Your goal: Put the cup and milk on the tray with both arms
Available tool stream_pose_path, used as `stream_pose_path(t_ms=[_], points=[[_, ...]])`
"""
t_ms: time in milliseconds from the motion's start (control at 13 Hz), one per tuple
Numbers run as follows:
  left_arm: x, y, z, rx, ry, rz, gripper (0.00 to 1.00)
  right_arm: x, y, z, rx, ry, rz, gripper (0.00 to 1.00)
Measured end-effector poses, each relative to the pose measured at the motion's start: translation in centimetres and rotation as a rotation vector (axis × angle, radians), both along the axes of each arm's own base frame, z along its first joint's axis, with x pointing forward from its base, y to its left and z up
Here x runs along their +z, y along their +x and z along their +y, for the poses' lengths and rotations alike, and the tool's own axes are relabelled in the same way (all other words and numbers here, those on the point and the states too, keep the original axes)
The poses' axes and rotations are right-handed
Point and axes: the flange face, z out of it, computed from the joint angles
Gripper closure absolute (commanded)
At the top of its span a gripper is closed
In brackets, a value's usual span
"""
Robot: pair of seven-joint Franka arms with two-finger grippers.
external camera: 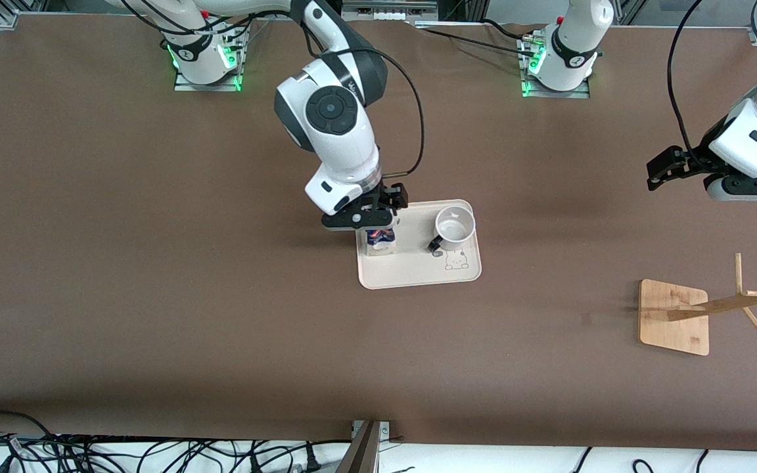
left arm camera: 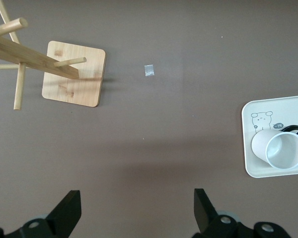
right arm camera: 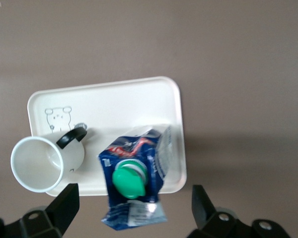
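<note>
The cream tray [external camera: 418, 270] lies mid-table. The white cup [external camera: 455, 226] stands upright on it at the end toward the left arm, its black handle beside the bear drawing. The blue-and-white milk carton [external camera: 380, 242] with a green cap stands on the tray's end toward the right arm. My right gripper [external camera: 373, 223] hangs just over the milk, open. In the right wrist view its fingers [right arm camera: 67, 204] stand wide on either side of the milk [right arm camera: 134, 173] without touching it. My left gripper [external camera: 661, 172] is open and empty, up over bare table toward the left arm's end.
A wooden peg stand on a square base [external camera: 674, 316] sits near the left arm's end, nearer the front camera than the tray; it also shows in the left wrist view [left arm camera: 74, 74]. A small scrap [left arm camera: 149, 70] lies on the table beside it. Brown table surface surrounds the tray.
</note>
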Motion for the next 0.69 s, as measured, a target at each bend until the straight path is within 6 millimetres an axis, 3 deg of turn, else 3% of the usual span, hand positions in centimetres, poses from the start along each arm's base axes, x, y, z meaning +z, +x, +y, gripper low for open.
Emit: stream_pose_path(t_ms=[154,385,692], points=[[0.0,0.0,-0.4,-0.008,0.000,-0.001,0.00,2.9,1.9,-4.0,-0.056,-0.035,0.001,0.00],[-0.3,0.4,-0.8,-0.015,-0.001,-0.001,0.00,7.8,4.1,-12.3,-0.066,-0.106,0.048,0.00],[-0.4,0.8,-0.5,-0.010,-0.002,0.000,0.00,13.8,4.7,-22.9,-0.008,-0.144,0.116,0.00]])
